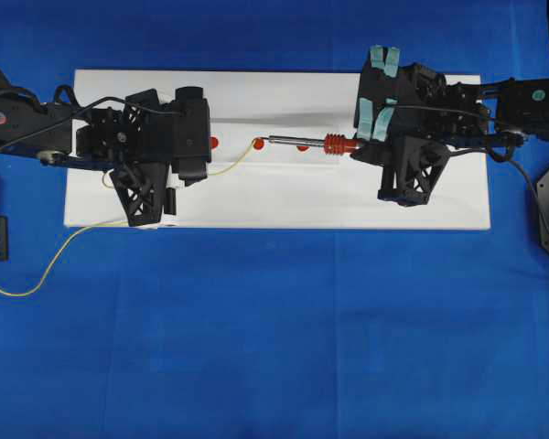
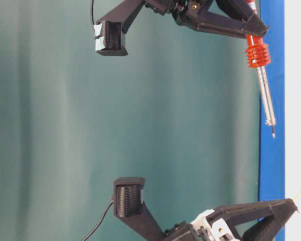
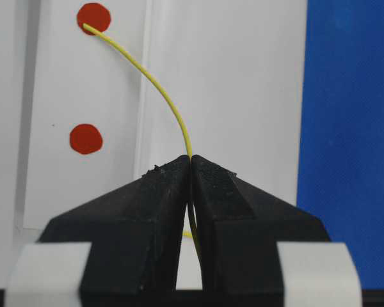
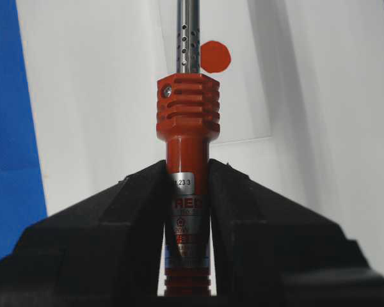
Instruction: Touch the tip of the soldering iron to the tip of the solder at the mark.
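Left claw (image 3: 191, 167) is pinched tight on the yellow solder (image 3: 155, 80), which arcs away toward eleven o'clock in the left wrist view, its tip resting on the far red dot (image 3: 93, 17). A second red dot (image 3: 86, 139) sits nearer, at about nine o'clock of the wire. Right claw (image 4: 188, 192) is clamped on the orange-red body of the soldering iron (image 4: 187, 137), shaft pointing to twelve. From overhead, the iron's tip sits just at three o'clock of the solder's tip on the white board (image 1: 284, 197), apart from it.
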